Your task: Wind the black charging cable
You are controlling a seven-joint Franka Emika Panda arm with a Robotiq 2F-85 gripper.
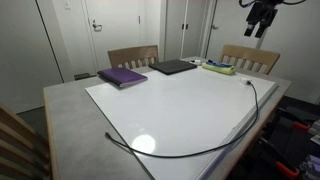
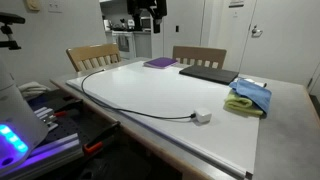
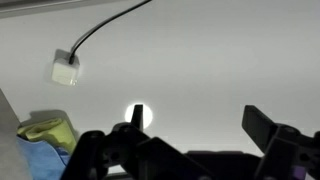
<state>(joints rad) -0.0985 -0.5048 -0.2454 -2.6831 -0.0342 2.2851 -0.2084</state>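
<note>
A grey table [image 1: 62, 108] fills most of both exterior views, and a big white board [image 1: 190, 105] lies flat on it, covering nearly all of the top. Two wooden chairs [image 1: 133, 55] stand at the far edge, at about 11 and 1 o'clock from the board's middle. A flat dark laptop [image 2: 208, 73], lid down, lies near that far edge, and a purple notebook [image 2: 158, 62] lies just beside it at its 10 o'clock in that exterior view. A heap of blue and yellow-green cloths [image 2: 250, 97] sits at 3 o'clock from the board's middle. The gripper [image 3: 185, 145] hangs above the table with its jaws spread wide and nothing between them; in an exterior view it shows at 1 o'clock, high over the corner [image 1: 260, 20]. The black charging cable [image 1: 256, 103] lies loose and unwound on the board in one long sweeping curve along the near edge, from 7 o'clock round to 3 o'clock. Its small white-grey plug block [image 2: 202, 117] rests on the board near the cloths, at their 8 o'clock, apart from them. In the wrist view the plug sits at 10 o'clock [image 3: 65, 70].
</note>
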